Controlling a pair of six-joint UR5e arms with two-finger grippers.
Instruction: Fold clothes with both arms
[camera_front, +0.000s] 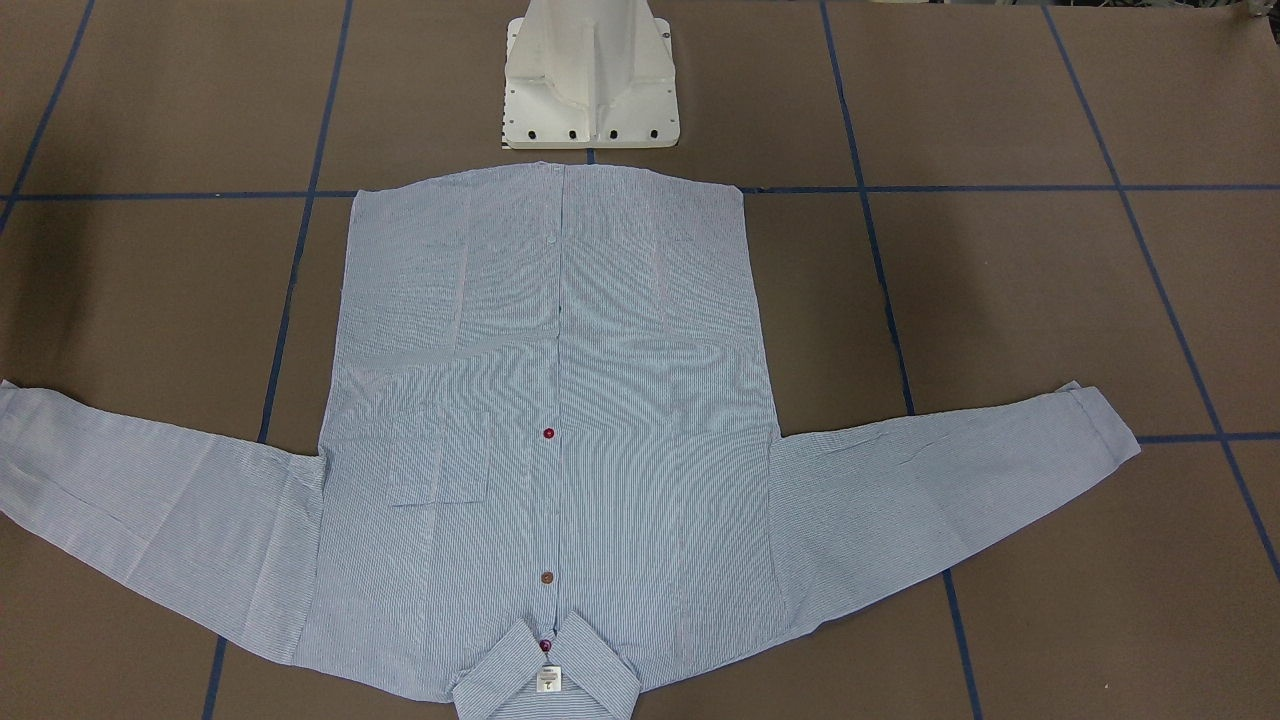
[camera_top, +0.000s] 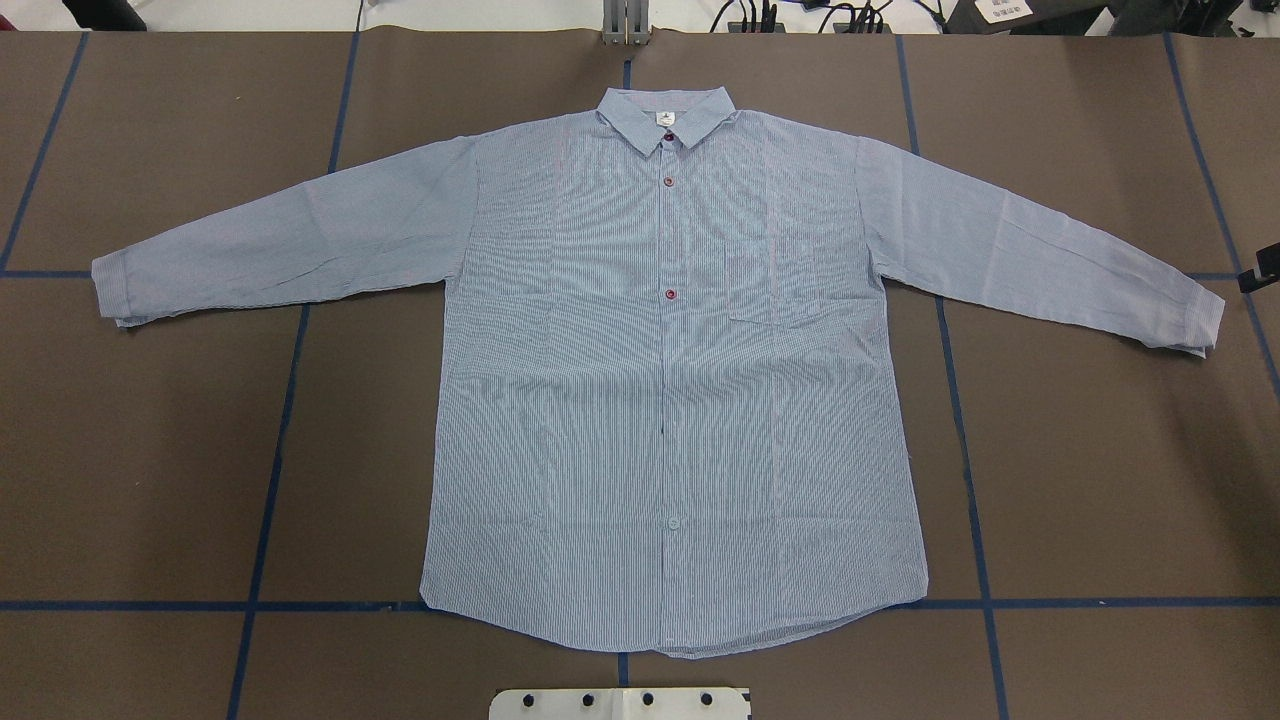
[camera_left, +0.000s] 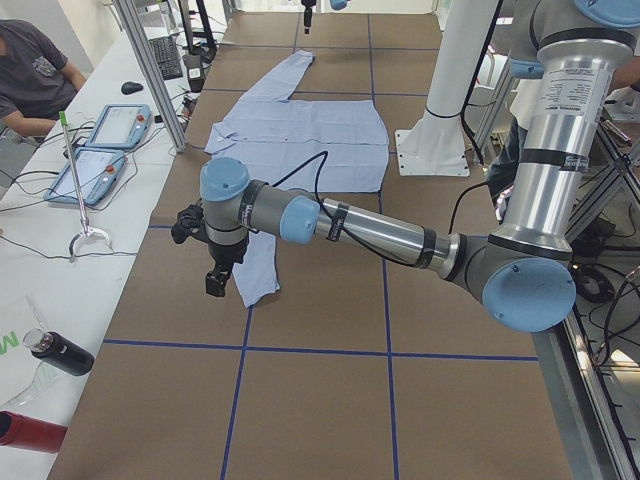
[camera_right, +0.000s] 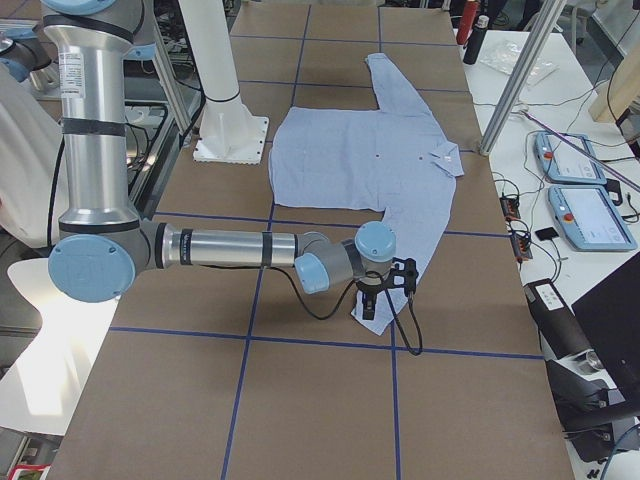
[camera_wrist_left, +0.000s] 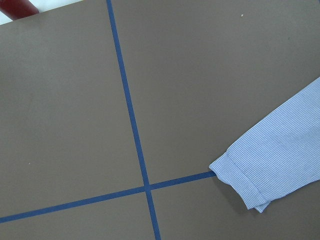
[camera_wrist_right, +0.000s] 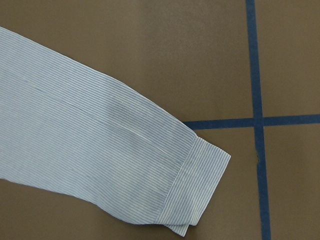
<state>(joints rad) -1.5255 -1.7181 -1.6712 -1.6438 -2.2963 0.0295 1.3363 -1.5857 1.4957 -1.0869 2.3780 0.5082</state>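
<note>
The clothes are one light blue striped shirt (camera_top: 660, 400) lying flat and buttoned, front up, on the brown table, collar (camera_top: 665, 112) away from the robot and both sleeves spread out. In the exterior left view my left gripper (camera_left: 215, 283) hangs beside the near sleeve's cuff (camera_left: 262, 282). That cuff (camera_wrist_left: 247, 177) fills the lower right of the left wrist view. In the exterior right view my right gripper (camera_right: 368, 308) hovers by the other cuff (camera_right: 392, 285), seen close up as a cuff (camera_wrist_right: 200, 190) in the right wrist view. No fingers show in either wrist view, but both grippers are open.
The white pedestal (camera_front: 590, 90) stands just behind the shirt's hem. Blue tape lines (camera_top: 270, 470) grid the table. Teach pendants (camera_left: 100, 150) and bottles (camera_left: 60, 352) lie on the side bench beyond the far edge, where a person (camera_left: 30, 70) sits.
</note>
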